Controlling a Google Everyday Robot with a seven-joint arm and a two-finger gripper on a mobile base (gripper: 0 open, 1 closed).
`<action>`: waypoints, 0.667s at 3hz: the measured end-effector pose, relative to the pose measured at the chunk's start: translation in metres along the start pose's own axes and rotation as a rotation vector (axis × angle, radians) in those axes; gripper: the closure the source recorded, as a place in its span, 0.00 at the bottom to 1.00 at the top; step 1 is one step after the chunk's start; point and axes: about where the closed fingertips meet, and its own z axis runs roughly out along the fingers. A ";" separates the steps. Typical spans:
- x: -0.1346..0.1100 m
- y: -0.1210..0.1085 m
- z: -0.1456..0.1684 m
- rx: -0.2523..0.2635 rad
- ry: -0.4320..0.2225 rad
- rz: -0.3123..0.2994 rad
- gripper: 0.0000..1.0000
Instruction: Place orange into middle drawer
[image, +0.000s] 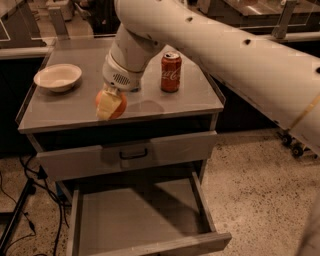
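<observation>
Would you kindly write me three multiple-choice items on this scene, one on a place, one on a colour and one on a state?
1. Where is the orange?
A. in the gripper, above the tabletop near its front edge
B. on the ground
C. on the drawer floor

2. What colour is the can?
A. green
B. red
C. yellow

3. How is the middle drawer?
A. shut
B. taken out
C. pulled open, floor bare

Answers:
1 A: the gripper is closed on the orange above the grey top.
2 B: the can's body is red with white lettering.
3 C: the drawer's flat floor shows below the cabinet with nothing on it.
</observation>
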 end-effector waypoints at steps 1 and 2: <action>-0.006 0.040 -0.008 -0.016 -0.019 0.003 1.00; -0.005 0.044 -0.006 -0.021 -0.014 0.001 1.00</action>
